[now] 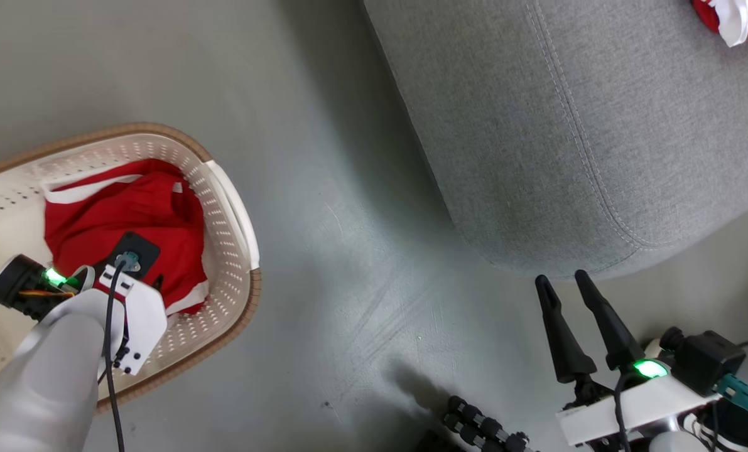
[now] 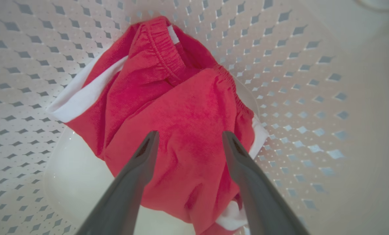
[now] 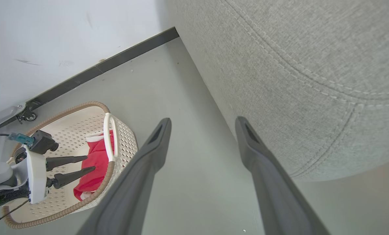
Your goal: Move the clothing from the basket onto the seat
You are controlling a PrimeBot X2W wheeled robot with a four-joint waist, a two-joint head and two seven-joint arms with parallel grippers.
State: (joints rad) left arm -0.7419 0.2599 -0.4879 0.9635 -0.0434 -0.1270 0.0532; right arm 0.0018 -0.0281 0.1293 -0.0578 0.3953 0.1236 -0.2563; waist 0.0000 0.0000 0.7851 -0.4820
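While one red-and-white piece [image 1: 731, 19] already lies on the seat [image 1: 537, 125] at the head view's 1 o'clock corner, the clothing [image 1: 129, 213] in the basket [image 1: 232, 207] sits bunched at 9 o'clock. The step in hand therefore looks like the pick-up of that heap. The left gripper [image 2: 190, 134] hangs inside the basket with its jaws spread wide and nothing between them. In the left wrist view its two fingers frame the red fabric, with an elastic waistband toward 12 o'clock and a white band toward 9 o'clock. Whether the tips touch the cloth I cannot tell. The right gripper [image 1: 561, 277] is at 5 o'clock, also wide open and empty, over the floor [image 1: 348, 251] just short of the seat's rounded corner.

The next move, as I judge it, calls for a drop onto the thick middle fold and a firm close on enough layers that the piece lifts whole. Then comes a rise clear of the basket's wall before a swing toward 1 o'clock — a shallow pinch could let the soft cloth slip out.
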